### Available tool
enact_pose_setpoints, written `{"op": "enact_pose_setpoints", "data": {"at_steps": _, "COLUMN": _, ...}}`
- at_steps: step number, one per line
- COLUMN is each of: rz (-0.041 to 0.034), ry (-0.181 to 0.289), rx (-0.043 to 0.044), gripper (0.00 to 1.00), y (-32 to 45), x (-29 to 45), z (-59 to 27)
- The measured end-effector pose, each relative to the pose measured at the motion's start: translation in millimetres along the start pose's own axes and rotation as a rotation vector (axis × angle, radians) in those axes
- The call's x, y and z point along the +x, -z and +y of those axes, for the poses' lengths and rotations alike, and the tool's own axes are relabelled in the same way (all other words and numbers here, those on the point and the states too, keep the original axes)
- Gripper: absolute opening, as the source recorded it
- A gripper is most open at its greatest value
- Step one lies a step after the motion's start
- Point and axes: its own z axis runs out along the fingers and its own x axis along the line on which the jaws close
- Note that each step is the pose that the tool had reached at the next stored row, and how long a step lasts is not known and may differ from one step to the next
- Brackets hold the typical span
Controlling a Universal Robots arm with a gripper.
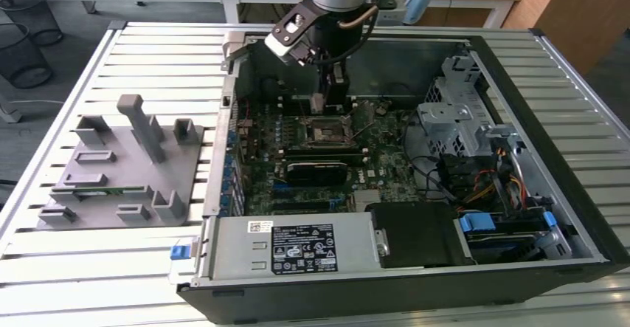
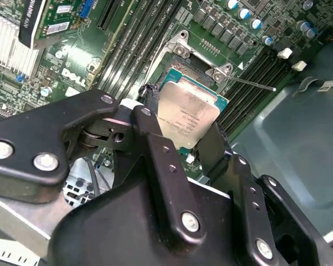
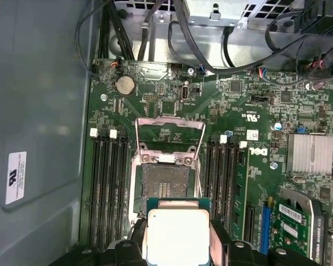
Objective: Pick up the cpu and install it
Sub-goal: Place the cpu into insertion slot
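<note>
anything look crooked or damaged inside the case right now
Nothing stands out. The gripper holds the cpu close to the open socket, its edges parallel to the socket's in the first wrist view; no damage shows.

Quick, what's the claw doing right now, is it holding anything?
Claw: closed on the cpu, which it holds just short of the empty socket.

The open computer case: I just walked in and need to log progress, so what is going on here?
The arm's gripper is shut on the cpu, holding it by its edges over the motherboard inside the computer case. The socket lies bare with its retention frame lifted open, so the cpu is not yet seated.
</note>
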Motion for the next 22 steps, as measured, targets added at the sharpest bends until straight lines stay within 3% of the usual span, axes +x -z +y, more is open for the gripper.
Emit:
{"op": "enact_pose_setpoints", "data": {"at_steps": 7, "rz": -0.0002, "ry": -0.001, "rx": 0.0001, "gripper": 0.53, "y": -10.1, "x": 1.7, "z": 0.2}}
{"op": "enact_pose_setpoints", "data": {"at_steps": 12, "rz": -0.0002, "ry": -0.002, "rx": -0.0001, "gripper": 0.53, "y": -16.2, "x": 8.1, "z": 2.3}}
{"op": "enact_pose_setpoints", "data": {"at_steps": 22, "rz": -0.0006, "ry": -0.029, "rx": 0.0003, "gripper": 0.53, "y": -30.9, "x": 8.7, "z": 4.6}}
